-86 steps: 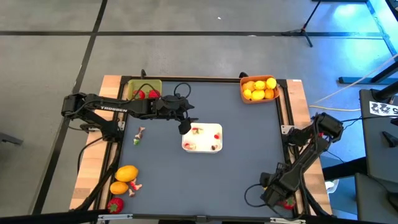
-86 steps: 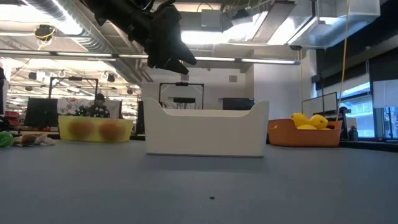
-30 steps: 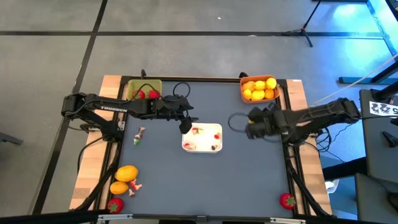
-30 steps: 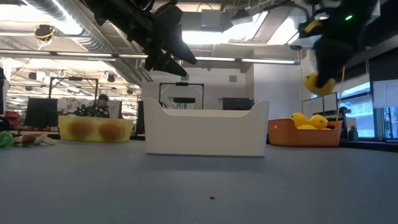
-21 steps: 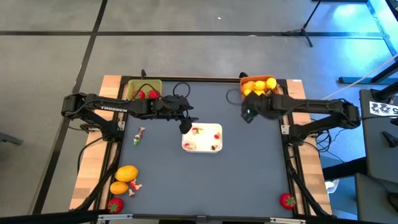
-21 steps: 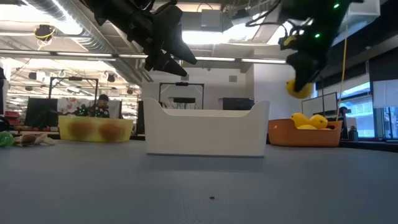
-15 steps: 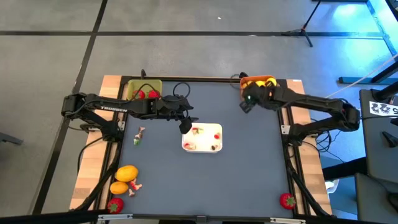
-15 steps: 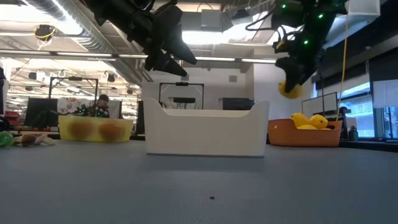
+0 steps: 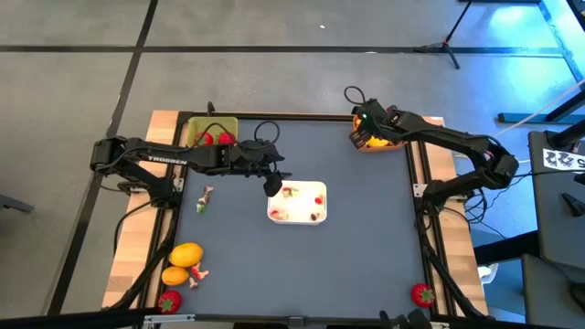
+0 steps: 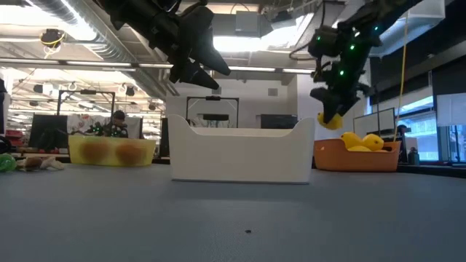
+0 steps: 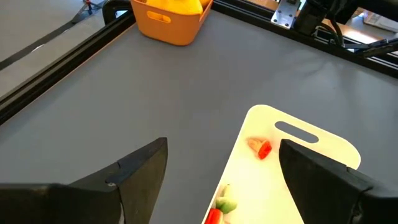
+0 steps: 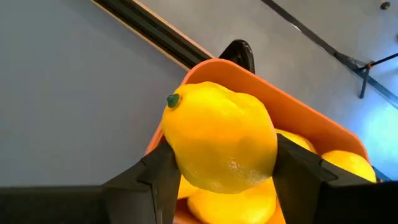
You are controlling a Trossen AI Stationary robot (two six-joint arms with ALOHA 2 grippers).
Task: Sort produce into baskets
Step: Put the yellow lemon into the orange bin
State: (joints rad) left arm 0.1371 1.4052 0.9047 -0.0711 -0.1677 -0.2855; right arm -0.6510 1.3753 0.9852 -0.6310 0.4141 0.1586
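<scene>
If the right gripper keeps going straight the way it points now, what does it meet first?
Most likely the lemons already in the orange basket. The right gripper, shut on a yellow lemon, points down into it, with the piled fruit just beyond. Depth is hard to judge.

The high view looked straight down from well above on the whole table, both arms and the floor around, while the low view sat at table-top height and faced level across it into the room — the two shared the white tray and the orange basket. The left wrist view looked forward and down, close over the tray's end, with the orange basket far across the table; the right wrist view hung very near that basket — a lemon filled its middle.
</scene>
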